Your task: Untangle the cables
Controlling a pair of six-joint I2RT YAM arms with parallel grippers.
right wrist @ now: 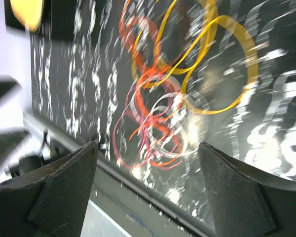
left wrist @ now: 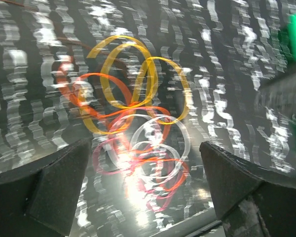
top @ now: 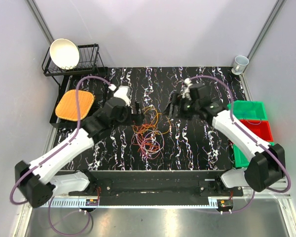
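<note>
Over the middle of the desk [top: 207, 143], the left jaws stand wide open and hold nothing. In the left wrist view the two dark fingers [left wrist: 44, 190] sit at the lower corners, and the cables [left wrist: 133, 113] lie on the surface beyond the gap. The right jaws are also spread wide and empty, their fingers [right wrist: 241, 195] framing the same heap from the other side. Both wrist views are blurred, so single strands are hard to follow.

From above, the cables [top: 149, 129] form one loose tangle of orange-yellow, red and pale loops, flat on the black, white-veined desk. They lie between the two sets of jaws and spread a little toward the near edge. The left arm [top: 69, 148] reaches in from the left, the right arm [top: 237, 131] from the right, each trailing a thick mauve hose [top: 91, 79].

Farther out:
- An orange mat [top: 75, 104] lies at the left.
- A wire rack [top: 89, 59] behind it holds a white bowl [top: 64, 53].
- A cup [top: 240, 63] stands at the far right corner.
- A green bin [top: 246, 109] and a red bin [top: 259, 129] sit at the right edge.
</note>
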